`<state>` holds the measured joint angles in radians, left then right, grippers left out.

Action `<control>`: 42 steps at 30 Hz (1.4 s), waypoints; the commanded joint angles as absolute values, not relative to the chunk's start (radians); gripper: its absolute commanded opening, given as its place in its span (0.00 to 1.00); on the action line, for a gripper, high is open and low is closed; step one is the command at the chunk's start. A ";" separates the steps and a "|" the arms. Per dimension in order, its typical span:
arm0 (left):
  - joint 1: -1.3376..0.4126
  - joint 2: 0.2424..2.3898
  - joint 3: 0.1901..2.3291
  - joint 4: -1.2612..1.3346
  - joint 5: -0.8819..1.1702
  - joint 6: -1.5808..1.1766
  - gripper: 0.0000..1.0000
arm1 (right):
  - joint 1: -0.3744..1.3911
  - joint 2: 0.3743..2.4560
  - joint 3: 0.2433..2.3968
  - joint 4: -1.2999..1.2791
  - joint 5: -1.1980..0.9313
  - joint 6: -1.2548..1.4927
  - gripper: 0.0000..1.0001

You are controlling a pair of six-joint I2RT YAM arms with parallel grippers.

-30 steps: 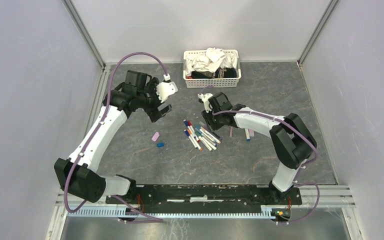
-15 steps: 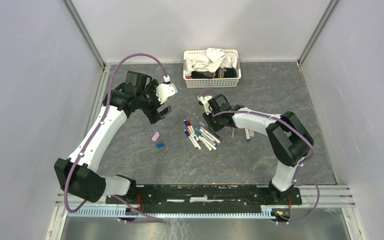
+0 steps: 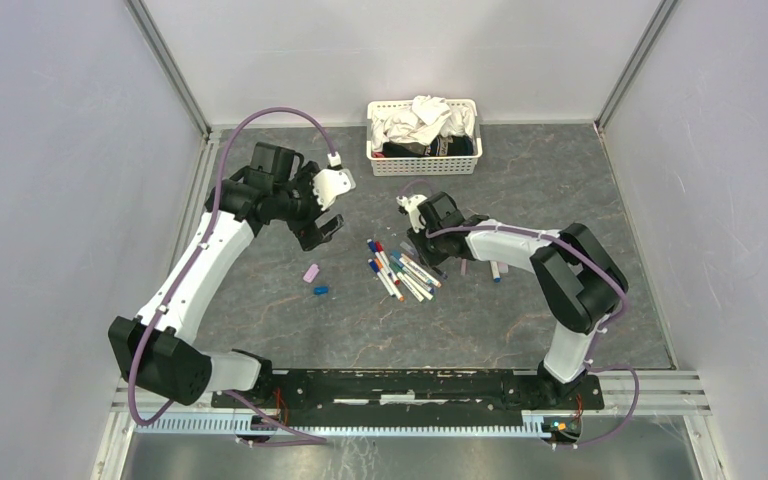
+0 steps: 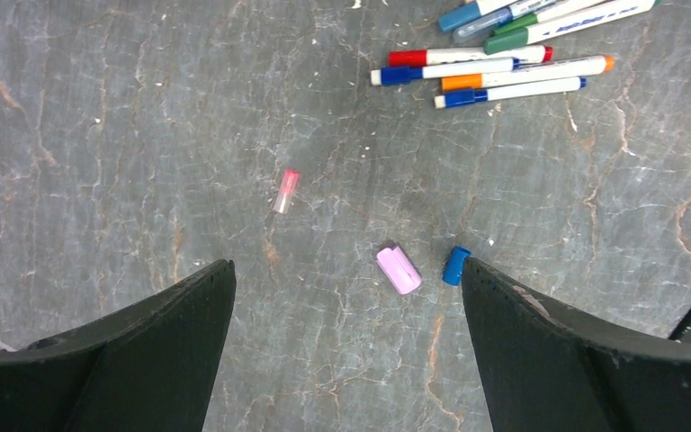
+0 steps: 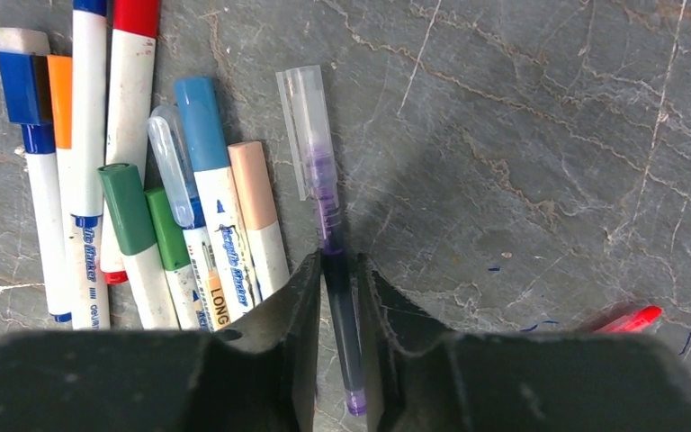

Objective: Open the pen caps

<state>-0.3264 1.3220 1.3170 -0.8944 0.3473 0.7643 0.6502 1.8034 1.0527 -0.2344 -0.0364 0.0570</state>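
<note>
My right gripper (image 5: 337, 263) is low over the table and shut on a slim purple pen (image 5: 328, 211), its fingertips pinching the dark barrel. The pen's long clear cap (image 5: 303, 117) is on and points away from the gripper. Left of it lies a bunch of white-barrelled pens (image 5: 135, 216) with blue, orange, red, green and peach caps. In the top view the right gripper (image 3: 423, 245) is at the right edge of that pen bunch (image 3: 398, 270). My left gripper (image 4: 349, 270) hangs open above a loose pink cap (image 4: 399, 269) and a blue cap (image 4: 455, 265), holding nothing.
A small clear cap with a pink tip (image 4: 284, 190) lies farther out on the table. A white basket (image 3: 423, 160) of cloths stands at the back. Three loose pens (image 3: 495, 270) lie right of the right gripper. A red pen (image 5: 625, 319) lies by its right finger.
My right gripper has narrowed its jaws onto the purple pen and shifted slightly. The left arm has barely moved and stays open.
</note>
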 commanded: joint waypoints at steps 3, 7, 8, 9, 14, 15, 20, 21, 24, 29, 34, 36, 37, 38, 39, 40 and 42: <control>-0.322 1.317 1.328 -0.955 0.450 0.786 1.00 | 0.612 1.772 1.020 -0.218 -0.088 0.037 0.18; -0.322 1.322 1.323 -0.988 0.499 0.827 1.00 | 0.593 1.748 1.044 -0.239 -0.136 0.016 0.05; -0.322 1.324 1.321 -0.999 0.522 0.842 1.00 | 0.589 1.739 1.052 -0.246 -0.146 0.014 0.02; -0.322 1.324 1.319 -1.008 0.538 0.857 1.00 | 0.586 1.727 1.058 -0.251 -0.159 0.009 0.01; -0.324 1.309 1.278 -1.058 0.628 0.999 1.00 | 0.586 1.690 1.135 -0.324 -0.236 0.008 0.00; -0.324 1.302 1.265 -1.066 0.643 1.039 1.00 | 0.585 1.682 1.148 -0.335 -0.267 0.008 0.00; -0.333 1.279 1.232 -1.072 0.665 1.170 1.00 | 0.594 1.686 1.221 -0.388 -0.526 0.058 0.00; -0.337 1.278 1.228 -1.072 0.662 1.195 1.00 | 0.601 1.691 1.229 -0.394 -0.580 0.070 0.00; -0.359 1.272 1.212 -1.059 0.644 1.264 1.00 | 0.629 1.711 1.254 -0.393 -0.727 0.107 0.00; -0.448 1.245 1.148 -0.999 0.558 1.339 0.95 | 0.675 1.748 1.289 -0.353 -0.899 0.163 0.00; -0.525 1.246 1.115 -0.970 0.473 1.387 0.85 | 0.694 1.770 1.294 -0.274 -0.990 0.234 0.00; -0.533 1.255 1.117 -0.967 0.461 1.401 0.81 | 0.698 1.785 1.302 -0.262 -1.009 0.245 0.00; -0.537 1.257 1.117 -0.966 0.458 1.408 0.79 | 0.701 1.792 1.309 -0.262 -1.016 0.248 0.00; -0.540 1.261 1.118 -0.966 0.455 1.413 0.77 | 0.703 1.799 1.311 -0.256 -1.025 0.256 0.00; -0.545 1.267 1.119 -0.967 0.452 1.413 0.74 | 0.705 1.806 1.313 -0.248 -1.033 0.263 0.00; -0.550 1.274 1.120 -0.967 0.449 1.416 0.68 | 0.706 1.808 1.313 -0.238 -1.038 0.274 0.00; -0.562 1.285 1.118 -0.969 0.443 1.420 0.61 | 0.710 1.814 1.312 -0.214 -1.051 0.292 0.00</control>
<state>-0.5400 1.2655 1.1130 -0.9928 0.4679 1.3582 0.7006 1.8000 1.2716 -0.2958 -0.9752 0.2413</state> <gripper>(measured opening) 0.674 0.021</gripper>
